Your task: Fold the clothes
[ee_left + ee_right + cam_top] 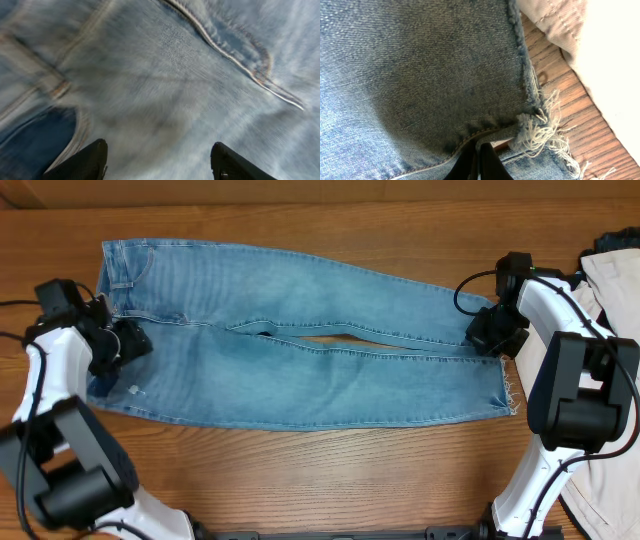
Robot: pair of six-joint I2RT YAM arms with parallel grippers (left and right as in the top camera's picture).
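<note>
Arm links (75, 465), black & white, sit closest to the lens in overhead view, one arm per side. Jeans (300, 370) lie flat on the wood counter (300, 480), waistband to the left, legs running right, w/ a sliver of counter btwn them. Left tool (125, 342) is on the waist end. Right tool (490, 332) is at the hem end of the far leg. Cream garment (612, 275) lies at the right edge, by the right arm.

Left wrist view: blurred denim fills the frame, w/ a seam & pocket edge visible. Left tool (157, 165) is released, fingers (85, 162) partly open just over the cloth, only flat denim btwn them.

Right wrist view: right tool (480, 162) is clenched, tips together at the leg seam beside the frayed hem (540, 132). Can't tell if denim is pinched. Counter & cream garment show past the hem.
</note>
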